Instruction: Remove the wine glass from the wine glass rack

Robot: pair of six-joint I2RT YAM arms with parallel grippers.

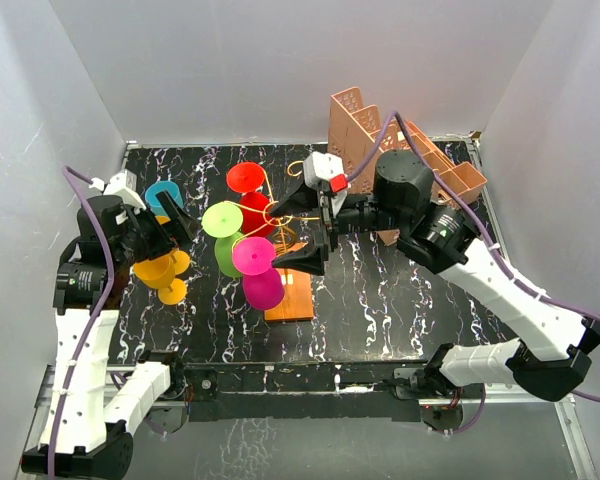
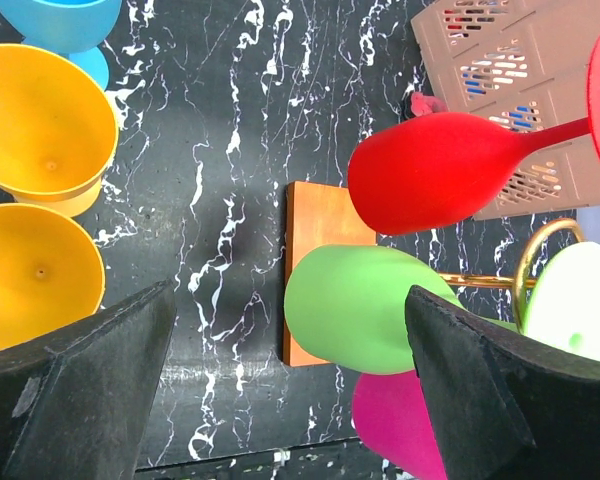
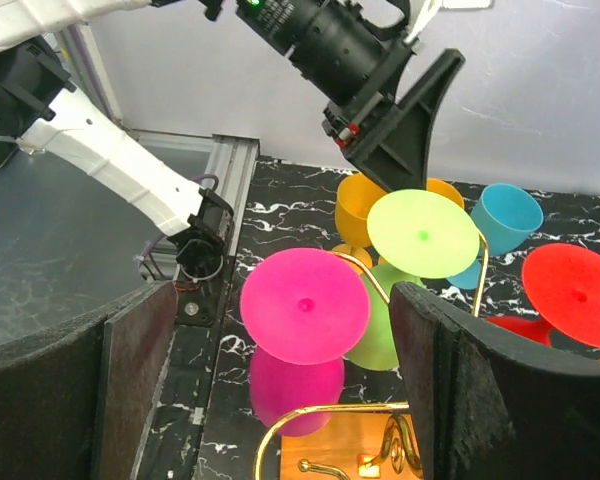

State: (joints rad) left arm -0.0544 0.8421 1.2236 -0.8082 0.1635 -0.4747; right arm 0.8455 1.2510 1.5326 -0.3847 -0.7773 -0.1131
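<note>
Fingers of the left gripper (image 2: 288, 300) and right gripper (image 3: 280, 295) were spread, gripping nothing. The right gripper faced the magenta wine glass (image 3: 305, 305) hung on the wine glass rack (image 1: 290, 300).

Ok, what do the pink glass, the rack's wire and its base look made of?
Pink glass: opaque, evenly coloured, soft matte sheen, so likely plastic, not real glass. Rack wire: thin, shiny gold with bright glints, probably plated or polished metal. Base: flat orange slab with faint streaks, possibly stained wood; painted board can't be ruled out.
</note>
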